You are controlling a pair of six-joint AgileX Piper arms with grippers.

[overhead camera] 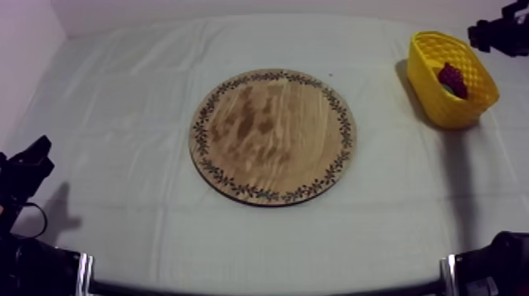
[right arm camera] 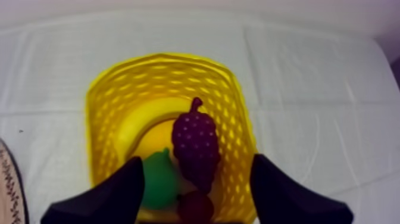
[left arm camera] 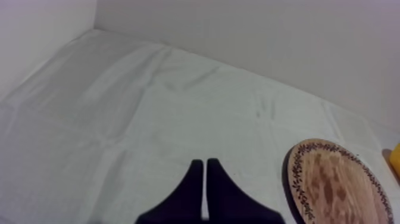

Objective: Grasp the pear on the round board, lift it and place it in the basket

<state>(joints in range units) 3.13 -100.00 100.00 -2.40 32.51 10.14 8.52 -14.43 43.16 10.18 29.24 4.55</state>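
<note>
The pear is found inside the yellow basket, beside the grapes, just beneath the spread right hand. The basket could be tipped if its rim is snagged when the hand is lifted. The pear is revealed from the right wrist, the bare wooden board from above.

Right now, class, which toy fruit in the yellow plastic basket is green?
The smooth rounded pear: it alone is green, next to the dark purple bunch of grapes and the small red fruit.
</note>
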